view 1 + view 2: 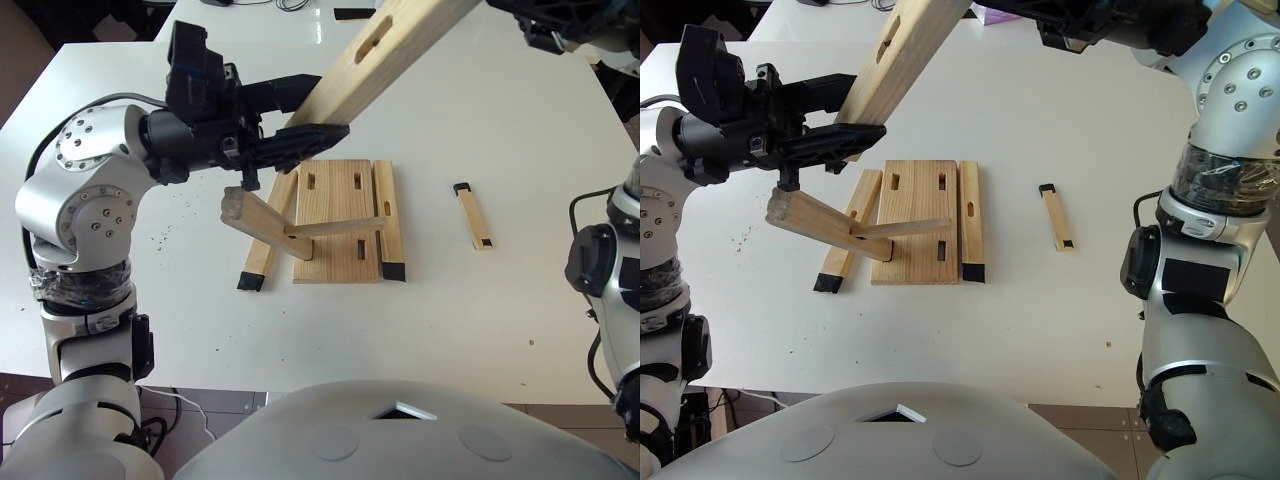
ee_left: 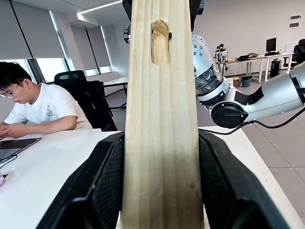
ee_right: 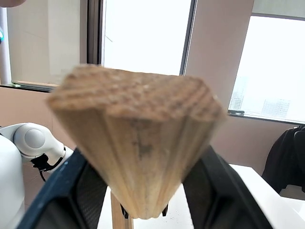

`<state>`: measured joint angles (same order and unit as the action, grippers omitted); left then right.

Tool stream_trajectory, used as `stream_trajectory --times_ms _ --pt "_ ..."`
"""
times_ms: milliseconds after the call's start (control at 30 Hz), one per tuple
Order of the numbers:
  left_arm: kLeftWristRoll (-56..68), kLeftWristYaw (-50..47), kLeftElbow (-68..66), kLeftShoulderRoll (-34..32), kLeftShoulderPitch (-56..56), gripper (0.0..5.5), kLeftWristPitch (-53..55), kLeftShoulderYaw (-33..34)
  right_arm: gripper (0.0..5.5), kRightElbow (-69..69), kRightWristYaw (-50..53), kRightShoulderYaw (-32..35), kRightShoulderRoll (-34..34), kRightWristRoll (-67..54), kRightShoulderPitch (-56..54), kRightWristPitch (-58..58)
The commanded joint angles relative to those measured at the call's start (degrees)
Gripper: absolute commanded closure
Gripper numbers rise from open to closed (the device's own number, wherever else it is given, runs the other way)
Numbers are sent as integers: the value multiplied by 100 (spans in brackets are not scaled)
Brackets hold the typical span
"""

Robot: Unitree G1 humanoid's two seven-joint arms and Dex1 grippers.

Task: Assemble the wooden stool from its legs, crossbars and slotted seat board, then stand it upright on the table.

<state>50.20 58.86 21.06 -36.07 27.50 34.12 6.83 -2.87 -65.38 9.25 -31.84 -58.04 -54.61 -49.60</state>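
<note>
Both ends gripped: left pincer (image 1: 330,105) and right pincer (image 3: 141,167) each clamp 1 end of a long leg (image 1: 385,45), held aloft over the worktop (image 1: 500,130). Below, slotted seat board (image 1: 335,225) lies flat w/ a tilted leg (image 1: 262,220) leaning toward 9 o'clock; loose crossbar (image 1: 474,217) at its 3 o'clock.

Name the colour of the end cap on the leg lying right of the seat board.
Black cap, clearest in the left eye view.

Raised leg (image 1: 390,45), upper end cropped
</note>
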Motion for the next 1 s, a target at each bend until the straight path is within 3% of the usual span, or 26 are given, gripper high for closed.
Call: stream_trajectory --times_ms 33,167,300,500,600,700,867,1000 --pt "-381 -263 -351 43 199 279 -118 -70 346 -234 219 -93 66 9 102 -59" --pt "-716 -170 -407 -33 44 202 -374 -127 346 -92 417 7 80 210 178 199" --pt "-816 17 -551 -128 -289 199 -591 101 346 445 353 -92 -45 878 310 787" --pt "-846 -636 -1751 79 -665 199 -708 936 346 961 -222 -257 -488 1642 815 1384" --pt "-594 -1435 -1913 487 -679 199 -807 1554 346 700 -607 -442 -781 1930 1342 1609" --pt "-216 -2837 -1877 1272 -599 199 -906 2173 346 99 -825 -516 -1026 1943 1864 1589" --pt "-511 -4513 -1481 2441 -848 199 -1221 2063 346 -918 -804 -468 -1184 1738 2528 1364" --pt "-331 -5307 -1577 2832 -762 199 -1327 2335 346 -1551 -739 -345 -1298 1455 3026 1159"
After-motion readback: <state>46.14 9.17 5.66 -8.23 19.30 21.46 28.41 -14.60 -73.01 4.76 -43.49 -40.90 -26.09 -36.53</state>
